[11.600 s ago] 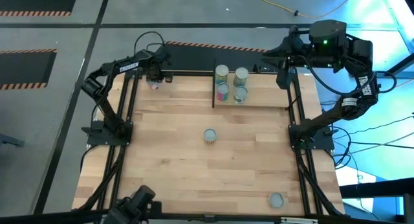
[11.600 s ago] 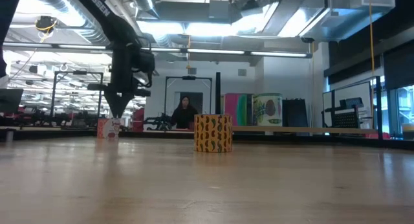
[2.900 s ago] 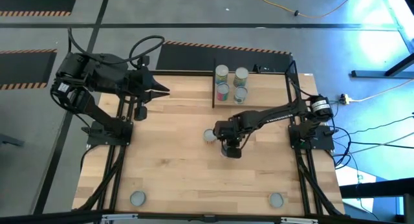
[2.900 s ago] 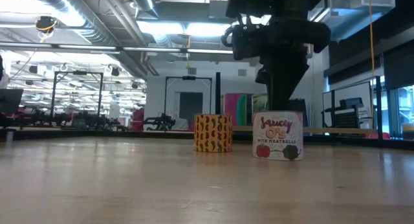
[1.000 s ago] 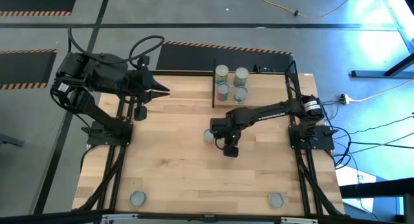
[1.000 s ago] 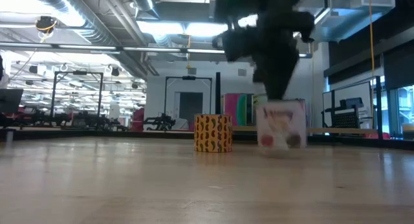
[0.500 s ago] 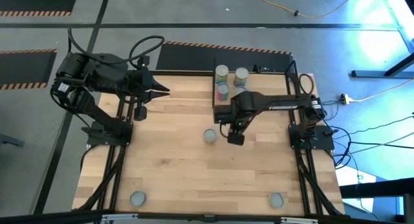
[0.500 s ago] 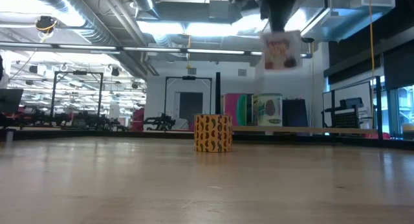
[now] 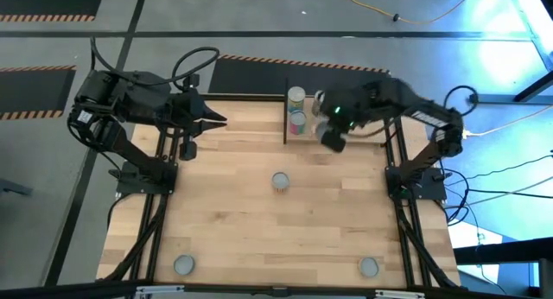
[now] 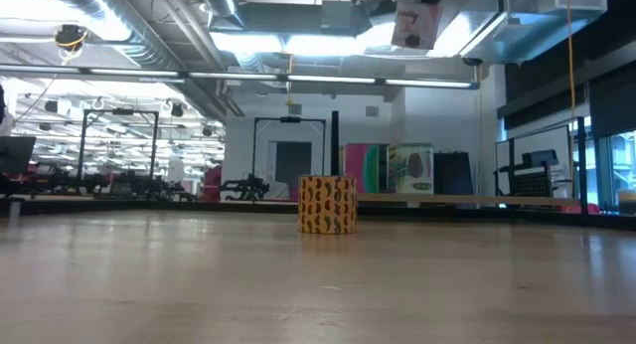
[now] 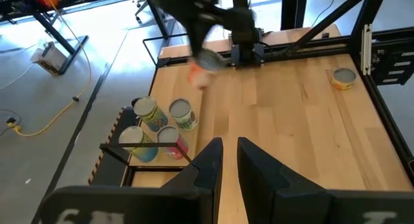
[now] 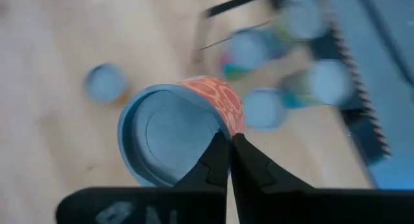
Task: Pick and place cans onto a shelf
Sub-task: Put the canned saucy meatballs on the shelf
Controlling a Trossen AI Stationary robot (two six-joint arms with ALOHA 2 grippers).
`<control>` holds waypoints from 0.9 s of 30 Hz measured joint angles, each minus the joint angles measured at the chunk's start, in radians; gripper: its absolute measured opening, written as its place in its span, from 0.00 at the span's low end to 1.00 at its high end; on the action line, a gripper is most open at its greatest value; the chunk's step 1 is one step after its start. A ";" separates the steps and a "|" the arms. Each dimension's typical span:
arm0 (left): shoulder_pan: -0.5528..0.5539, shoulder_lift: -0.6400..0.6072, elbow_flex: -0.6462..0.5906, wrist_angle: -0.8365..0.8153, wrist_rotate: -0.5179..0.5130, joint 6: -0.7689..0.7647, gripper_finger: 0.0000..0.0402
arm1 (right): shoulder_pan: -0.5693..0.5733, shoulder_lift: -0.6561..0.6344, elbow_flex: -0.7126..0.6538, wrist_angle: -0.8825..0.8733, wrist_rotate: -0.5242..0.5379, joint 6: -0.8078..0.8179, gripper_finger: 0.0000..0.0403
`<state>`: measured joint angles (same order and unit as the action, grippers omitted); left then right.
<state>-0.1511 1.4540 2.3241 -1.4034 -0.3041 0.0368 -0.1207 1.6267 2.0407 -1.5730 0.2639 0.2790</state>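
Can carried high, over by the shelf

High view: right gripper (image 9: 333, 136) hovers beside the shelf (image 9: 346, 136) cans, while the left gripper (image 9: 218, 120) waits at the bench's far-left corner. Low view: the pink-labelled can (image 10: 415, 24) hangs well above the bench (image 10: 318, 284). Right wrist view: fingers clenched on that can's rim. Left wrist view: fingers slightly apart, holding nothing.

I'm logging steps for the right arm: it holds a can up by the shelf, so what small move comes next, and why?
Probably a short carry over a free spot beside the shelved cans, then down. The right gripper is shut on the held can, which hangs high above the table in the low view, and the shelf lies just below.
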 joint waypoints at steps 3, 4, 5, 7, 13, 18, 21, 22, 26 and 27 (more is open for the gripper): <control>0.000 0.002 0.000 0.000 0.000 0.000 0.10 | -0.082 -0.042 0.000 0.000 0.078 -0.010 0.01; 0.000 0.005 0.000 0.001 0.000 0.000 0.10 | -0.113 -0.055 0.000 0.000 0.096 -0.011 0.01; 0.001 0.008 0.000 0.002 -0.001 0.000 0.10 | -0.144 -0.064 0.000 0.000 0.106 -0.018 0.01; 0.007 0.011 -0.002 0.001 0.000 0.000 0.10 | -0.207 -0.073 0.000 0.001 0.109 -0.043 0.01; 0.039 0.037 -0.001 0.001 -0.002 0.000 0.10 | -0.422 -0.068 0.000 0.003 0.028 -0.157 0.01; 0.074 0.046 0.000 -0.001 -0.003 0.000 0.10 | -0.588 -0.059 -0.001 0.003 -0.071 -0.263 0.01; 0.094 0.052 -0.001 -0.002 -0.002 0.000 0.10 | -0.668 -0.058 -0.002 0.003 -0.170 -0.314 0.01; 0.101 0.052 -0.001 -0.002 -0.002 0.000 0.10 | -0.689 -0.058 -0.007 0.005 -0.187 -0.328 0.01; 0.127 0.049 -0.001 -0.002 -0.002 0.001 0.09 | -0.752 -0.059 -0.077 0.026 -0.230 -0.376 0.01; 0.132 0.050 -0.001 -0.002 -0.003 0.001 0.09 | -0.762 -0.059 -0.107 0.044 -0.236 -0.388 0.01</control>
<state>-0.0188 1.5036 2.3234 -1.4055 -0.3066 0.0376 -0.8830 1.5677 1.9337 -1.5295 0.0281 -0.1094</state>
